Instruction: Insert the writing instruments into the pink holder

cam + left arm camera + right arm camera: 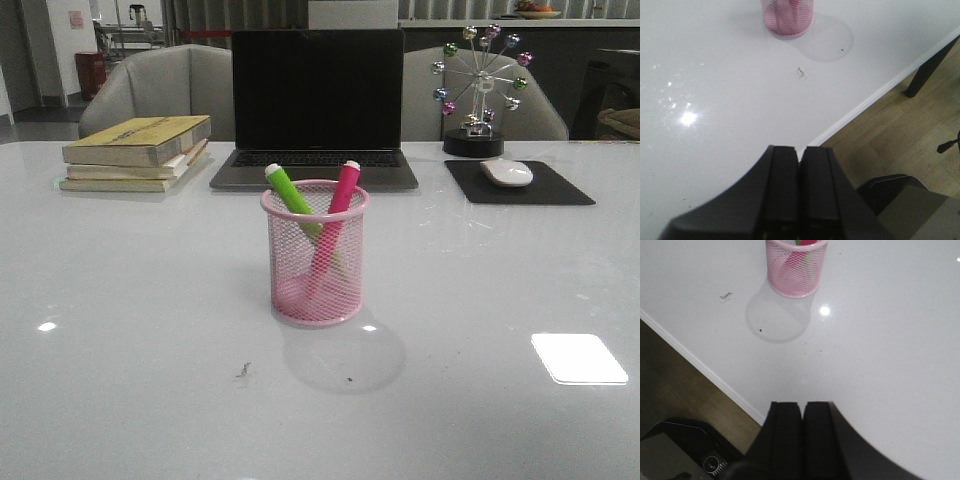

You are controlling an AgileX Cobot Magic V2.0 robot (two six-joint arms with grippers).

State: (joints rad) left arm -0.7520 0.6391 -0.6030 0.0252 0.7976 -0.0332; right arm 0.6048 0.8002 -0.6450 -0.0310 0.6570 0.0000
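The pink holder (315, 256) stands upright in the middle of the white table. Two writing instruments lean inside it, crossing each other: a green marker (292, 192) tilts left and a magenta marker (343, 190) tilts right, whitish ends up. The holder (787, 17) shows far ahead in the left wrist view, and the holder (796, 267) likewise in the right wrist view. My left gripper (800, 148) hangs shut and empty over the table's near edge. My right gripper (802, 403) is also shut with nothing in it, well back from the holder. Neither gripper appears in the front view.
An open black laptop (316, 108) stands behind the holder. Stacked books (138, 150) lie at the back left. A white mouse (506, 172) rests on a black pad (518, 184) at the back right, beside a ferris-wheel ornament (479, 88). The table edge (875, 95) runs near both grippers.
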